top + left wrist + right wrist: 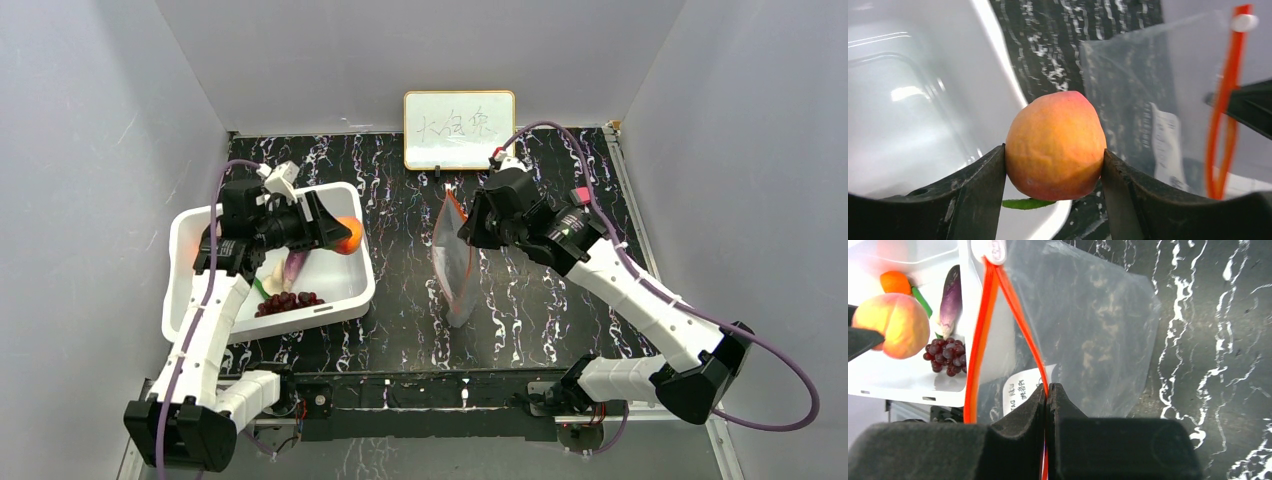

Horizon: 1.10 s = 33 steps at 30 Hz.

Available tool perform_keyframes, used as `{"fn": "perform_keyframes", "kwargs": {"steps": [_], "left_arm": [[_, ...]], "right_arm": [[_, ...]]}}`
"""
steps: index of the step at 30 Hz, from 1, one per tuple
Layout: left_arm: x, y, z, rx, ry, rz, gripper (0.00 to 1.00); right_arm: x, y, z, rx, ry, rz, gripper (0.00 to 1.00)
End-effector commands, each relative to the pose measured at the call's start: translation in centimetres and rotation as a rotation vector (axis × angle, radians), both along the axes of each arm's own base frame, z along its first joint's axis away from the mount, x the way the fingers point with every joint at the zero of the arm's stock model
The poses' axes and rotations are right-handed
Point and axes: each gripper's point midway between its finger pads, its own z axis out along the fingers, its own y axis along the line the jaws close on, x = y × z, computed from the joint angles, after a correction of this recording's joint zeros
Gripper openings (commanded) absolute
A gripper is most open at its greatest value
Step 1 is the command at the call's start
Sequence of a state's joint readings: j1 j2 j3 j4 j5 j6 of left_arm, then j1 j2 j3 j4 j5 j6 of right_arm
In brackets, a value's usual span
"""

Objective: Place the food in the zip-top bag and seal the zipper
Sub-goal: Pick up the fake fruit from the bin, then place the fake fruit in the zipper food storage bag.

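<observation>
Early stage: the bag looks empty and its zipper is unsealed. Your left gripper clamps a round, matte peach above the bin's right rim. Your right gripper pinches the zipper, hanging the crinkly clear bag mid-desk. Knobbly grapes, a glossy eggplant and a small orange lie in the bin.

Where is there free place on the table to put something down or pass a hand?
Bare table lies between the white bin and the zip-top bag, and from the bag to the near edge. Right of the bag, the right arm hangs over the table. The bin's near end is crowded: grapes, eggplant.
</observation>
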<state>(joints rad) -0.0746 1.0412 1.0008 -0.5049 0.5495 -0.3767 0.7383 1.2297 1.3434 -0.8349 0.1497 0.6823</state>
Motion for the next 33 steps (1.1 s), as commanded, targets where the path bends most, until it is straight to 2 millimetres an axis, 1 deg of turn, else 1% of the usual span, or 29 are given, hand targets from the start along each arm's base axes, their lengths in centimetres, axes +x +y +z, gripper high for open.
{"fn": "perform_keyframes", "kwargs": {"steps": [1,5,10,12,15,20,24,27,33], "left_arm": [[-2.6,-2.7,5.0,-0.181,-0.072,-0.113,0.39],[-3.8,-4.1,7.4,-0.303,-0.106,-0.154,0.38],[-5.1,-5.0,10.7,-0.419,-0.175,-0.182,0.35],[-5.6,-5.2,11.7,-0.444,-0.181,-0.19,0.35],[-6.0,-5.5,12.5,-0.474,-0.176,-0.21,0.35],[-6.0,-6.0,13.1,-0.533,-0.182,-0.208,0.34],[-5.8,-6.4,13.2,-0.561,-0.176,-0.204,0.34],[-5.7,-7.1,12.9,-0.565,-0.162,-0.216,0.34],[-6.0,-10.2,11.7,-0.565,-0.13,-0.274,0.34]], "right_arm": [[0.4,1.9,2.2,0.172,-0.036,-0.012,0.0],[0.8,2.3,2.2,0.229,-0.049,-0.033,0.0],[1.2,3.5,1.5,0.264,-0.026,-0.027,0.0],[1.2,4.1,1.5,0.297,-0.019,-0.019,0.0],[1.3,5.0,1.4,0.337,-0.009,-0.011,0.0],[1.6,6.0,1.8,0.368,0.0,0.009,0.0],[1.9,6.5,2.3,0.387,-0.004,0.017,0.0],[2.0,6.9,2.4,0.391,-0.002,0.021,0.0],[2.1,7.4,2.5,0.406,0.002,0.026,0.0]]}}
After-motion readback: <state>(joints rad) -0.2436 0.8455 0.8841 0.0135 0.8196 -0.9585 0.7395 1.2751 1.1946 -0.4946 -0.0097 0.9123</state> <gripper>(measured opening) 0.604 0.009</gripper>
